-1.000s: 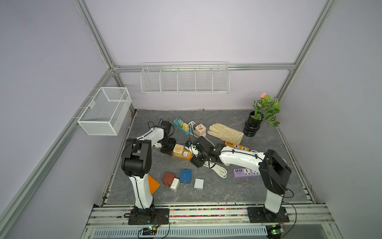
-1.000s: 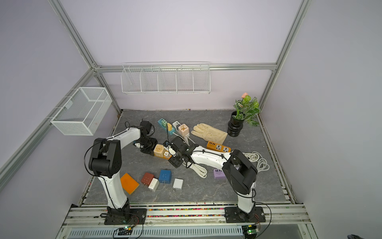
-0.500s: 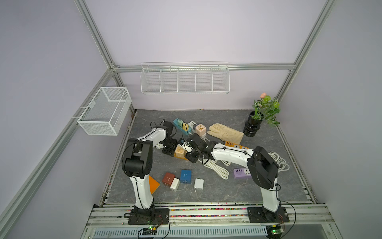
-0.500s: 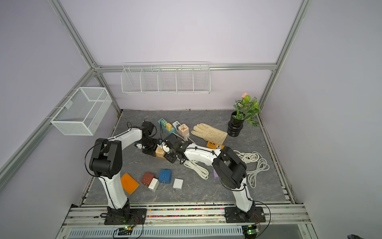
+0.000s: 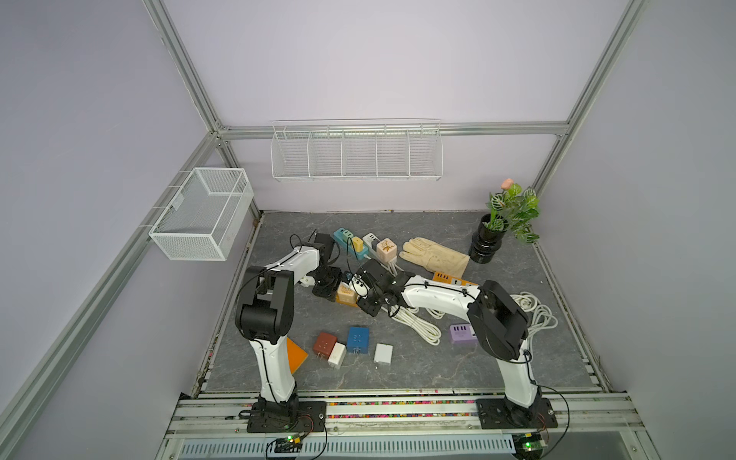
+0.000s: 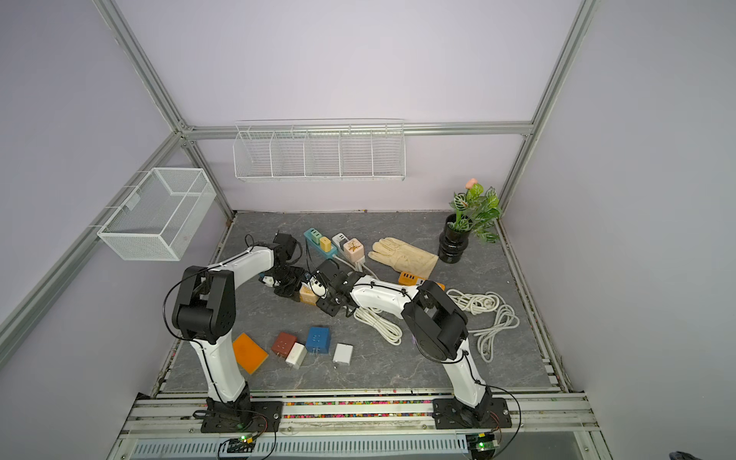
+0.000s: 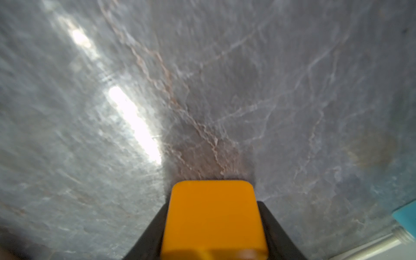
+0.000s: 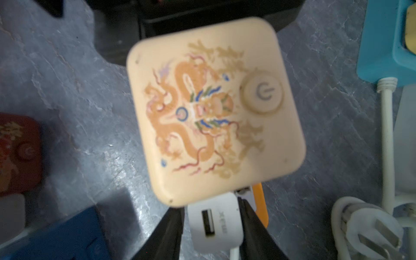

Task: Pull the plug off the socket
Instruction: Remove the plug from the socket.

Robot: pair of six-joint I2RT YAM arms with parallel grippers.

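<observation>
A white plug [image 8: 213, 227] sits beside a dragon-printed socket cube [image 8: 213, 108], a gripper on either side, just left of the table's [image 5: 498, 370] middle.

From the left: the left gripper [image 7: 213, 203] is clamped on a smooth orange power strip with rounded corners, above the grey, marble-veined surface. Next comes the socket cube — glossy cream plastic, square with soft corners, printed with an orange dragon touched in blue and green. Its round button bears a power symbol. The white plug, a small rounded charger with a USB port, sits in the orange power strip, beside the cube. Its grey lettering is too blurred to read. The right gripper [image 8: 211, 207] is closing on it, black fingers [image 8: 171, 229] on both sides. Further right lies a coiled white cord [image 5: 414, 324].
</observation>
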